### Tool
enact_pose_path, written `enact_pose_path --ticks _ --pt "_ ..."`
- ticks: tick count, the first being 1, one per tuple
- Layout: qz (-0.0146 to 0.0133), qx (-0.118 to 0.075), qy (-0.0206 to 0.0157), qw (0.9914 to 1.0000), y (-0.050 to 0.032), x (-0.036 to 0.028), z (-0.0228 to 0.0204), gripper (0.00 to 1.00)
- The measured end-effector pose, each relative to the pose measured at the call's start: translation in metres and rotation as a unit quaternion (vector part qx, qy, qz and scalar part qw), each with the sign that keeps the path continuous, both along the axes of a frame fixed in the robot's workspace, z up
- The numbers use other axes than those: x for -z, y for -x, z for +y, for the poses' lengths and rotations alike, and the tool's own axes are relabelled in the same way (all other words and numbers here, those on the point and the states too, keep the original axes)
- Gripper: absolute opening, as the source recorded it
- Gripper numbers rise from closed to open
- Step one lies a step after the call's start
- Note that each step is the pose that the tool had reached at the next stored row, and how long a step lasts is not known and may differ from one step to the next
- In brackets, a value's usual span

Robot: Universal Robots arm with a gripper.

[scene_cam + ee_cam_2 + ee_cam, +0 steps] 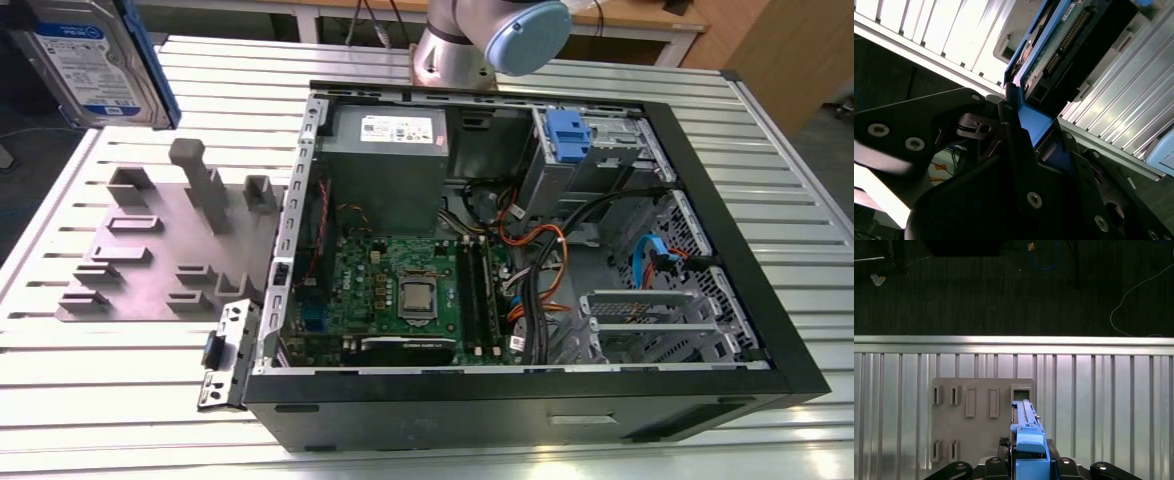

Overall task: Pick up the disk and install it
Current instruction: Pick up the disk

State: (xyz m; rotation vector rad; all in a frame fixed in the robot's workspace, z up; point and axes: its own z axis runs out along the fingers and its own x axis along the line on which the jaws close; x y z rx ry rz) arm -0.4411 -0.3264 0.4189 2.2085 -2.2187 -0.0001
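Black gripper [1036,127] in the second wrist view pinches the single disk [1064,35] by its blue side rail, with two dark fingers [1014,145] pressed together on it. The disk's green circuit board faces this camera, and the ribbed metal table [1124,100] lies beyond. In the first wrist view the gripper [1029,462] holds the one disk [1026,422] edge-on, blue rail toward the camera, above one grey fixture plate [981,435]. Seven pockets can be counted on the plate: four small, two long and one square, the disk closest to the square one. The plate rests on the slatted table [1104,400]. In the exterior view the disk [87,60] stands upright, raised at the exterior view's left, label showing, well apart from the one open computer case [534,400]. The fixture plate [147,250] lies on the table [107,400] just beside the case. One blue clip [567,135] sits in the case's drive bay, and one arm base [474,40] stands behind the case.
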Motion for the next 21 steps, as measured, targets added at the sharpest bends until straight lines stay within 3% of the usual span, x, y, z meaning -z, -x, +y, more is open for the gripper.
enact_pose_path --ticks 9,21 --pt "-0.0001 0.0 0.0 1.0 0.0 -0.0076 0.0 0.36" --pt "-0.0001 0.0 -0.0001 1.0 0.0 -0.0107 0.0 0.36"
